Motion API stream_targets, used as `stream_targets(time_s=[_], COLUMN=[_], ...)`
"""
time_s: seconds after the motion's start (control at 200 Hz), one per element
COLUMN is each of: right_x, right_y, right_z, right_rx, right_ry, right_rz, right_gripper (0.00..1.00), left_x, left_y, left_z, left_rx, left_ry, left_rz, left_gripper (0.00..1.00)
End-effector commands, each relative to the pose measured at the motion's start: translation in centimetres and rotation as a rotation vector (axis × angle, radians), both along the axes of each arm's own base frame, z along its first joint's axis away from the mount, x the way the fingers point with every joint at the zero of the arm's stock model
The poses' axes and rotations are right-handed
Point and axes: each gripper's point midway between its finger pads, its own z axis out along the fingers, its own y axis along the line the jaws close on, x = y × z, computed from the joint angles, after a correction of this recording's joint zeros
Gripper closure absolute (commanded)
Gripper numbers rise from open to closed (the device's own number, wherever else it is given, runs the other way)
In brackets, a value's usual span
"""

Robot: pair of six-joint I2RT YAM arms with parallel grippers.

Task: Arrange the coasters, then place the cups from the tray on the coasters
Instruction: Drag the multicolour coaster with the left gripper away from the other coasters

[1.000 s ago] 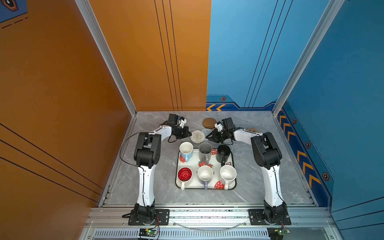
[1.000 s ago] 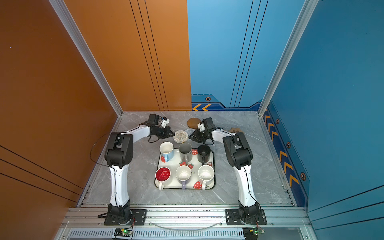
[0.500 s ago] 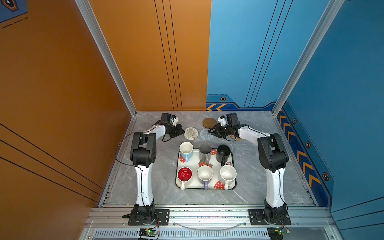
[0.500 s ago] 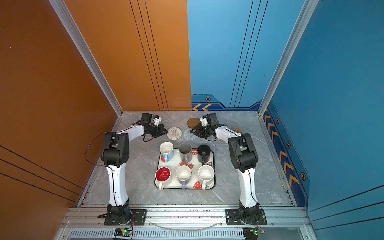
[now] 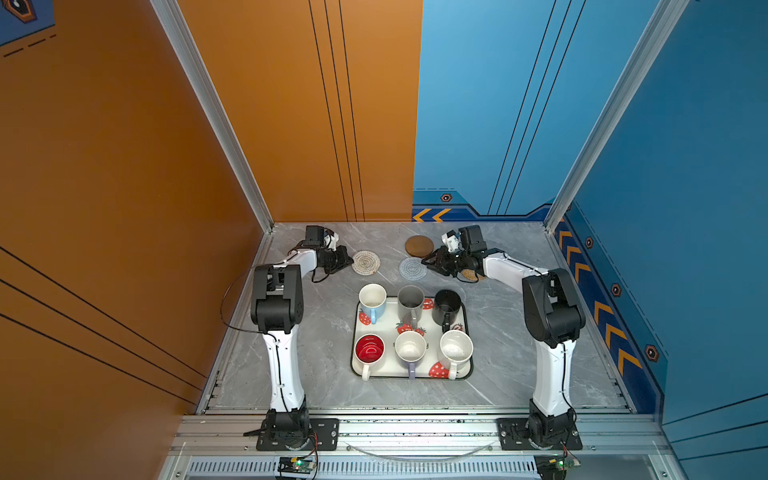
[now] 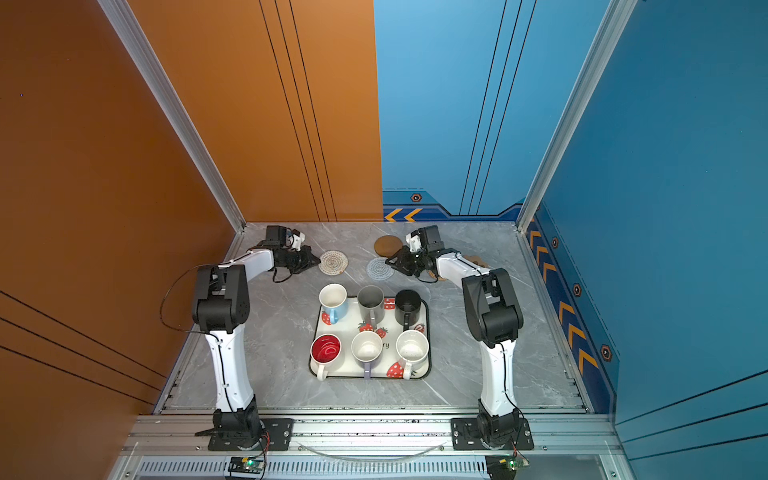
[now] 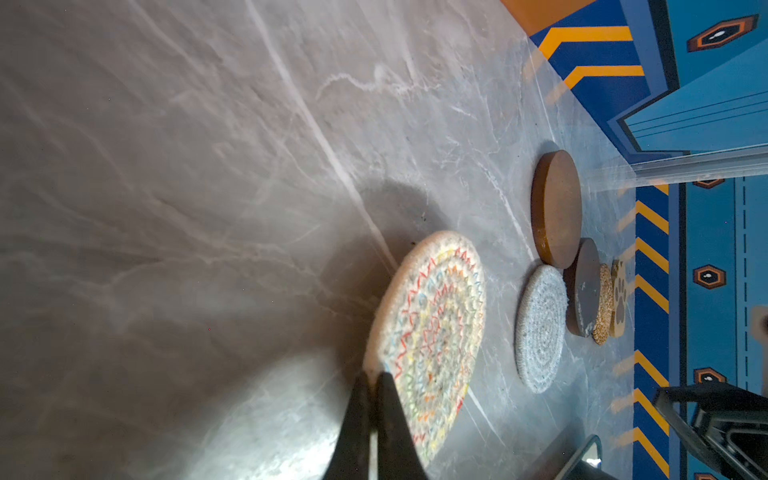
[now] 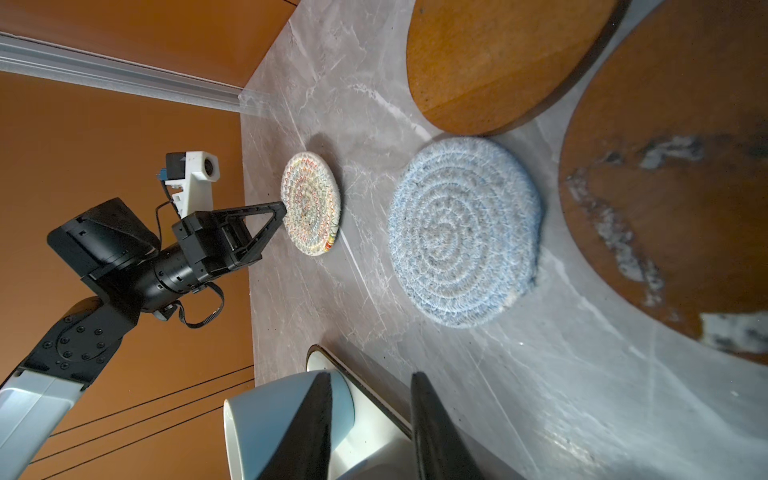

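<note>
The left arm (image 5: 276, 299) and the right arm (image 5: 548, 307) are raised from the near rail and bent at the elbow, with forearms stretched low toward the far side. Between them the tray (image 5: 388, 322) is laid with its long axis left to right. The cups (image 5: 410, 345) are stood on it, handles turned nearward. Beyond, the left gripper (image 5: 349, 261) is closed tight, its tips holding the rim of the beige woven coaster (image 5: 365, 262), which has been shifted leftward since a second ago. The right gripper (image 5: 426, 262) is held partly open, empty, just beside the flat grey woven coaster (image 5: 412, 268).
</note>
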Motion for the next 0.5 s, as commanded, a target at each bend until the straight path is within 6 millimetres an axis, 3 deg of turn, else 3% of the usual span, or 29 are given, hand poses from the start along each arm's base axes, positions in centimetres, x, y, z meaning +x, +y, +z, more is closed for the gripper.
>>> stream_targets(time_s=[0.0,0.306,0.491], right_x=[-0.2,-0.1,0.1], right_y=[-0.5,-1.0,-1.2], right_z=[1.5,1.6,1.7], right_rx=[0.01,0.01,0.005], right_ry=[-0.015,-0.013,-0.02], right_rz=[-0.014,-0.026,-0.03], right_gripper=[0.69,0.69,0.64], left_x=[0.3,0.4,0.6], left_y=[1.1,2.5,2.6], left_z=[-0.5,-1.5,-1.2], left_rx=[0.012,0.017,0.016], left_ry=[0.014,0.05,0.044], left_rz=[0.028,0.055,0.06], left_gripper=[1.0,1.0,0.64])
